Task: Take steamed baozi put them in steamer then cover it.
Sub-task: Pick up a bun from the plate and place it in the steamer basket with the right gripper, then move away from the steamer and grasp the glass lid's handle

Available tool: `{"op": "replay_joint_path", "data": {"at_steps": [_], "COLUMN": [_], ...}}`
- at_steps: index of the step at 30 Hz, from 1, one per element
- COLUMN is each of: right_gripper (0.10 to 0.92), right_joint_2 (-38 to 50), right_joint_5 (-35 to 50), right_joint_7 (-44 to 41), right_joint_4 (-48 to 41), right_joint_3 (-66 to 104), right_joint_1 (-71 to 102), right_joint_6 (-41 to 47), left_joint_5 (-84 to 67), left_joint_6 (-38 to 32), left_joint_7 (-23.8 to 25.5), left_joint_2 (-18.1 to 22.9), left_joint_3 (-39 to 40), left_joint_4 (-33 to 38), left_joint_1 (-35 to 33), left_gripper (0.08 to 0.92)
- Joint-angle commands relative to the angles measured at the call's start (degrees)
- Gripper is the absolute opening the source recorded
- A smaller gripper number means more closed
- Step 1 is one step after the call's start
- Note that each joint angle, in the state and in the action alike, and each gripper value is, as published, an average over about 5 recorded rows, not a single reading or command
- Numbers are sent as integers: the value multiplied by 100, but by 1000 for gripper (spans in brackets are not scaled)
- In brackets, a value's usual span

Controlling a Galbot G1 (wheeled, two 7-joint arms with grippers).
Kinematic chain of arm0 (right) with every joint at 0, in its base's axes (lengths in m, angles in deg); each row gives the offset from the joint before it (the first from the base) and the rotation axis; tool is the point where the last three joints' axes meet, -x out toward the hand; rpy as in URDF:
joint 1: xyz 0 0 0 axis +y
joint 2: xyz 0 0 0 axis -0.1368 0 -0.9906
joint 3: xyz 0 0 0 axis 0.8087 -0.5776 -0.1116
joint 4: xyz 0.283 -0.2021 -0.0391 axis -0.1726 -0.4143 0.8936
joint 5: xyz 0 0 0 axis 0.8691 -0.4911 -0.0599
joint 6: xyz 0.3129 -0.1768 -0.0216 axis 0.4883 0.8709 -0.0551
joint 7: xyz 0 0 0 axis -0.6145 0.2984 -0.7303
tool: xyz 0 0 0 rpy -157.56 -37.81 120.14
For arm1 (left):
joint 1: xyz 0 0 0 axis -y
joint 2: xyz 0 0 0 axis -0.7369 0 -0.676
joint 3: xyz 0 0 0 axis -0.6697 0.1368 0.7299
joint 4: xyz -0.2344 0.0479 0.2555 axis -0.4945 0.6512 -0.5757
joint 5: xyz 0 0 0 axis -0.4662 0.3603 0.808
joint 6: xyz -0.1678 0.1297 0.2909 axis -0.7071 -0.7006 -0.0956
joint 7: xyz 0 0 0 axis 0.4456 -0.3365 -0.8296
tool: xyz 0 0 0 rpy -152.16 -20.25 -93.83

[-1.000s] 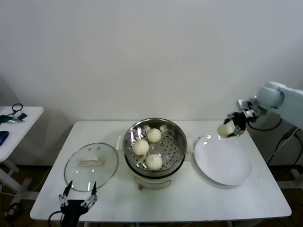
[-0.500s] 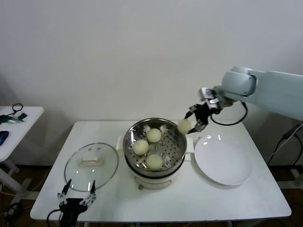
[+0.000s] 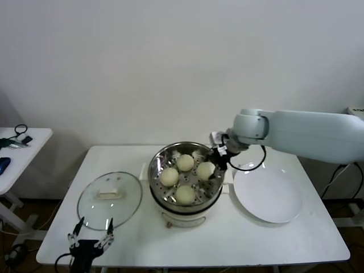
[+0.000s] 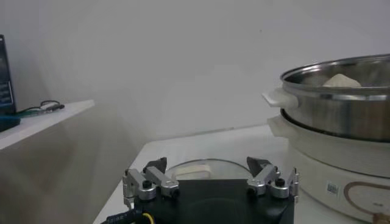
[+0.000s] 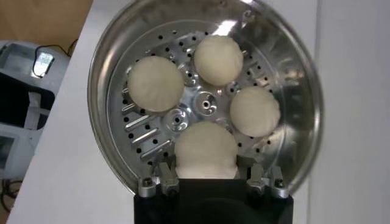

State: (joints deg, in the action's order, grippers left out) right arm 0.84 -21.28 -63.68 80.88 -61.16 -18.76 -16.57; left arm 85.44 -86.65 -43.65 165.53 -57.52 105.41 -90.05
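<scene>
Holding the fourth bun [image 3: 205,170] over the steamer [image 3: 213,185], the right gripper [image 3: 215,166] has its fingers clamped on it. Letting go too high could make it roll onto its three neighbours. Buns look smooth, pale, round. Left gripper [image 3: 91,234] idles spread apart near the lid [image 3: 110,199].

Buns: four round cream-white dough buns [image 5: 206,150], smooth and plain.
Steamer: round shiny silver steel pot [image 3: 186,175], tray dotted with small holes, cream-white base.
Lid: round clear glass lid [image 3: 110,200], metal rim, cream-white handle.
Plate: flat round white plate [image 3: 267,193], plain.
Table: white table [image 3: 227,239].
Right arm: pale grey-white shell, black tool [image 3: 216,162].
</scene>
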Motion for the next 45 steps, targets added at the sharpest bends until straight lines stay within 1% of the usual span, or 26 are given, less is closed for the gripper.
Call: {"op": "replay_joint_path", "data": {"at_steps": [1,9,11,14,16,22,24,27,29,32,34,38,40,42,45], "right_gripper": [662,668,698,773,806,822,823,823,823,823,823,823,823,823,823], "right_joint_2": [-283,-391,-409,-415,-374,52,318,820,1221,1834,2213,2808,2995,3079,2970], "right_joint_5": [-220,-209,-183,-94,-2,653,944,1406,1529,1224,1000,675,485,332,137], "right_joint_7": [271,178,117,73,5,-224,-66,601,1311,2173,2524,3059,3277,3456,3532], "right_joint_4": [-220,-300,-294,-283,-267,-112,-48,82,169,230,268,436,540,651,789], "right_joint_3": [126,93,61,64,130,580,851,1414,2056,3154,3930,5855,6967,8204,10127], "right_joint_1": [554,451,387,298,213,-187,-200,75,539,1437,2112,3898,5073,6341,8393], "right_joint_6": [210,211,182,139,67,-181,-94,93,128,-52,-212,-492,-630,-763,-1059], "left_joint_5": [-4,-5,-6,-12,-16,-32,-36,-23,7,57,76,75,40,1,-49], "left_joint_6": [-2,5,7,12,13,32,55,77,74,72,82,176,322,492,608], "left_joint_7": [0,1,0,2,4,6,12,28,33,30,24,18,32,61,92], "left_joint_2": [-5,-11,-11,-12,-16,-16,-17,-14,-7,-6,-18,-65,-93,-115,-130], "left_joint_3": [0,3,3,3,1,1,2,7,12,15,6,-22,-14,16,65], "left_joint_4": [-1,13,15,26,32,71,84,100,100,95,95,78,84,94,66], "left_joint_1": [0,7,9,5,4,3,-5,-16,-11,16,42,157,217,280,390], "left_gripper": [823,823,823,823,823,823,823,823,823,823,823,823,823,823,823]}}
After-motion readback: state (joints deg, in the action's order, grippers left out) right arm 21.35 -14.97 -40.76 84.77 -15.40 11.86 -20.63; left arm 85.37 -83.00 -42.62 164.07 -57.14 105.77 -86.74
